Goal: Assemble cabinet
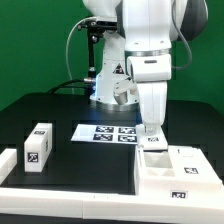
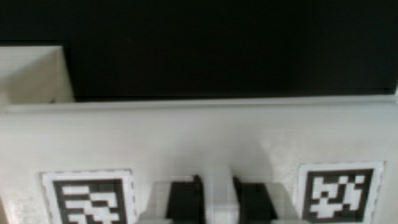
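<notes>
White plastic box-like cabinet body lies just beside the marker board, on the exterior view's right. The two-finger gripper, jaws nearly shut on a white tagged piece, hangs at its rim. A small white tagged block beyond the board looks unfitted, so assembly seems early.

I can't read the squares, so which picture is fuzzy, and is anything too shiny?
Wrist view: blurry all over, so the square black-and-white marker tags on the held white plastic piece look smeared. Exterior view: sharper, but a bluish-white light glares near the white robot arm, and the black table stays dark.
</notes>
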Available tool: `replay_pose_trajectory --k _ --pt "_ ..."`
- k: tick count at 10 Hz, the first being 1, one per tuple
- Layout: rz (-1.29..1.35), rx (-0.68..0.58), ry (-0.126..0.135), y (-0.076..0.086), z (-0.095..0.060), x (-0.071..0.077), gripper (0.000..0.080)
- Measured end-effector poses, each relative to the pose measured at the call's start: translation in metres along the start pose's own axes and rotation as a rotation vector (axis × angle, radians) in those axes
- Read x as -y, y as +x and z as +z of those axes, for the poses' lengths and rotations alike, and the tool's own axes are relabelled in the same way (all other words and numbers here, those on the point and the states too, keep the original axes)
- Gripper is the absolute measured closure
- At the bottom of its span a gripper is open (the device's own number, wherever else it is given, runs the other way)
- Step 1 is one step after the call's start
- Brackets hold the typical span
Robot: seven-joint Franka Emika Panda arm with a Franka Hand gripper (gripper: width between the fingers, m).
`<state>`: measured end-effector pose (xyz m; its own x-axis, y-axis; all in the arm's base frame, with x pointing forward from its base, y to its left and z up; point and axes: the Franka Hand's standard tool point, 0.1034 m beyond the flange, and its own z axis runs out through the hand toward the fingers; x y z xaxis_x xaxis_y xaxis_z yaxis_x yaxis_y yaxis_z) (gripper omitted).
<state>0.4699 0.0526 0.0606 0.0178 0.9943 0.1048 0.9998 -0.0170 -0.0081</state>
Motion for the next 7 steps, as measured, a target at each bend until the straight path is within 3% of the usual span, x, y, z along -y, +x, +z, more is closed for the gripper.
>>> replay_pose_trajectory --k 3,5,7 --pt "0.011 -0.006 0.013 0.002 0.002 -0.01 0.0732" --pt "0.001 -0.011 0.006 -0.002 0.003 -0.02 0.0732" --pt "0.012 -0.011 0.006 -0.002 0.003 -0.019 0.0732"
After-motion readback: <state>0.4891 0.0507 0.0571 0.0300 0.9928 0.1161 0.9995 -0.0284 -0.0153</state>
